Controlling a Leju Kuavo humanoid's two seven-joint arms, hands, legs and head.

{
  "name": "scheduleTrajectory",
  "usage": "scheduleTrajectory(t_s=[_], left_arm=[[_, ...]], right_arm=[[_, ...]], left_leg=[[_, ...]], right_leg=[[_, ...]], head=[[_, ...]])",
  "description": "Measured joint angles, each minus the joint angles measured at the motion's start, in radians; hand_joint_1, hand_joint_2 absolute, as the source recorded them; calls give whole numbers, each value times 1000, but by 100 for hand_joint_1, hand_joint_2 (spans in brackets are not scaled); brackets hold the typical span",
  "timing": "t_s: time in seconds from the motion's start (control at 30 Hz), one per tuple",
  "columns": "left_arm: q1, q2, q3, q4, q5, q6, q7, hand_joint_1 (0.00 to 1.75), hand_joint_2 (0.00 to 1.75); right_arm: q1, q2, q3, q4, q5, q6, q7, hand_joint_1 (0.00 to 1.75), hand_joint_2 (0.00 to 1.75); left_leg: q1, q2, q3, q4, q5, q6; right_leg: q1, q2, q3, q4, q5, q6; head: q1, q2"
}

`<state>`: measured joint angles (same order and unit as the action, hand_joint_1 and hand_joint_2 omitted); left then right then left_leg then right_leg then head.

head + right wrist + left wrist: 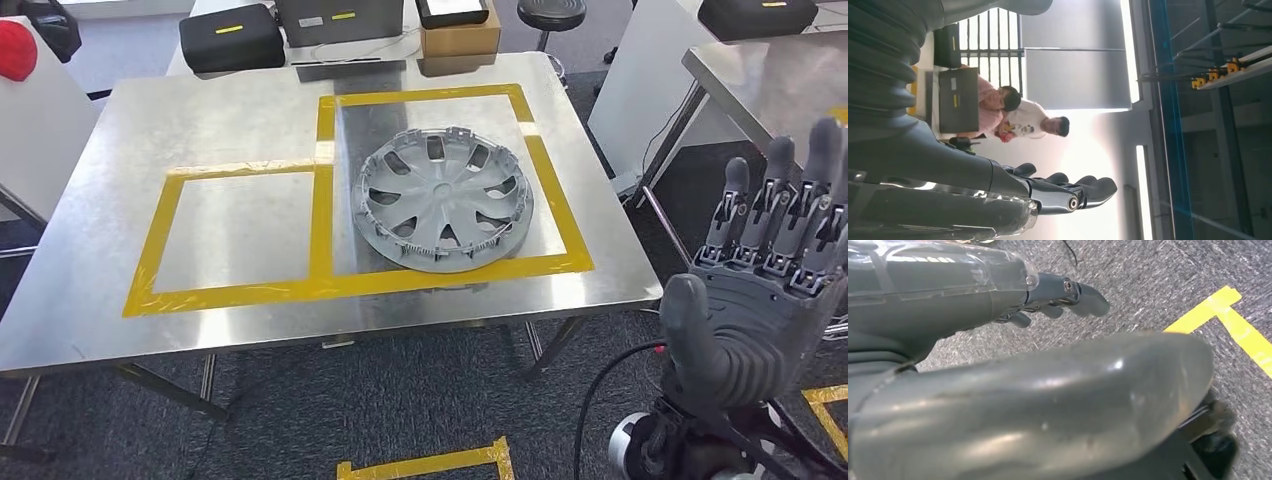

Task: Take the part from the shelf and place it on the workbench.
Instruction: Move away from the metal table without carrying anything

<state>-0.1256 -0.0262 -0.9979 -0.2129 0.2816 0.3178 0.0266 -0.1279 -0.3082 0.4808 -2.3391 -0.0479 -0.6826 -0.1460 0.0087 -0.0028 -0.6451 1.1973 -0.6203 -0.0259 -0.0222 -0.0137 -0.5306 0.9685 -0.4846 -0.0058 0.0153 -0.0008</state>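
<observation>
The part, a grey plastic wheel cover [443, 199], lies flat on the steel workbench [120, 290], inside the right-hand square of yellow tape [560, 215]. Its near edge overlaps the front tape line. My right hand [770, 290] is raised beside the table's right edge, off the part, fingers straight and apart, holding nothing. In the right wrist view the right hand's fingers [1068, 192] stretch out with nothing in them. My left hand [998, 400] hangs over the grey carpet, its fingers [1068, 297] extended and holding nothing.
A second taped square [240, 230] lies left of the part. Black cases [232, 36], a cardboard box [458, 38] and a stool [551, 14] stand behind the table. Another metal table [770, 80] is at the right. Yellow floor tape [430, 462] marks the carpet. Two people [1018, 117] stand far off.
</observation>
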Motion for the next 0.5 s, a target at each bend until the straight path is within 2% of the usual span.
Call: scheduleTrajectory(t_s=[0.03, 0.07, 0.1, 0.2, 0.23, 0.27, 0.37, 0.4, 0.43, 0.5], left_arm=[[0, 0, 0, 0, 0, 0, 0, 0, 0], [0, 0, 0, 0, 0, 0, 0, 0, 0], [0, 0, 0, 0, 0, 0, 0, 0, 0], [-2, 0, 0, 0, 0, 0, 0, 0, 0], [-2, 0, 0, 0, 0, 0, 0, 0, 0], [-3, 0, 0, 0, 0, 0, 0, 0, 0], [-3, 0, 0, 0, 0, 0, 0, 0, 0], [-4, 0, 0, 0, 0, 0, 0, 0, 0], [-5, 0, 0, 0, 0, 0, 0, 0, 0], [-5, -1, 0, 0, 0, 0, 0, 0, 0]], right_arm=[[3, 0, 0, 0, 0, 0, 0, 0, 175], [5, 0, 1, 0, 0, 0, 0, 0, 175], [6, 0, 1, 0, 0, 0, 0, 0, 175], [6, 0, 1, 0, 0, 0, 1, 0, 175], [6, 0, 1, 0, 0, 0, 1, 0, 175], [6, 0, 2, 0, 1, 0, 1, 0, 175], [7, 0, 2, 0, 3, 0, 1, 0, 175], [8, -1, 2, 0, 3, -1, 1, 0, 175], [8, -2, 2, 0, 3, -1, 1, 0, 175], [9, -3, 1, 0, 3, -1, 1, 0, 175]], left_leg=[[2, 0, -17, 53, -22, -4], [4, 1, -21, 78, -25, -7], [6, 2, -7, 65, -10, -10], [14, 7, 104, -112, 63, -16], [13, 6, 126, -153, 72, -13], [12, 5, 133, -170, 71, -9], [9, 3, 118, -169, 81, 15], [9, 3, 112, -170, 87, 25], [9, 3, 104, -172, 95, 35], [4, 3, 86, -171, 108, 48]], right_leg=[[1, -1, -6, 3, 2, 0], [1, -2, -12, 7, 5, 1], [0, -3, -18, 11, 6, 3], [-4, -1, -35, 31, 8, 15], [-3, 0, -39, 37, 10, 22], [-3, 1, -43, 40, 12, 29], [-6, 4, -50, 44, 15, 48], [-7, 4, -57, 59, -2, 52], [-7, 5, -70, 94, -35, 55], [-5, 6, -108, 214, -123, 57]], head=[[-5, 0], [-8, 0], [-9, 0], [-14, 0], [-16, 0], [-18, 0], [-15, 0], [-11, 0], [-6, 0], [6, 0]])
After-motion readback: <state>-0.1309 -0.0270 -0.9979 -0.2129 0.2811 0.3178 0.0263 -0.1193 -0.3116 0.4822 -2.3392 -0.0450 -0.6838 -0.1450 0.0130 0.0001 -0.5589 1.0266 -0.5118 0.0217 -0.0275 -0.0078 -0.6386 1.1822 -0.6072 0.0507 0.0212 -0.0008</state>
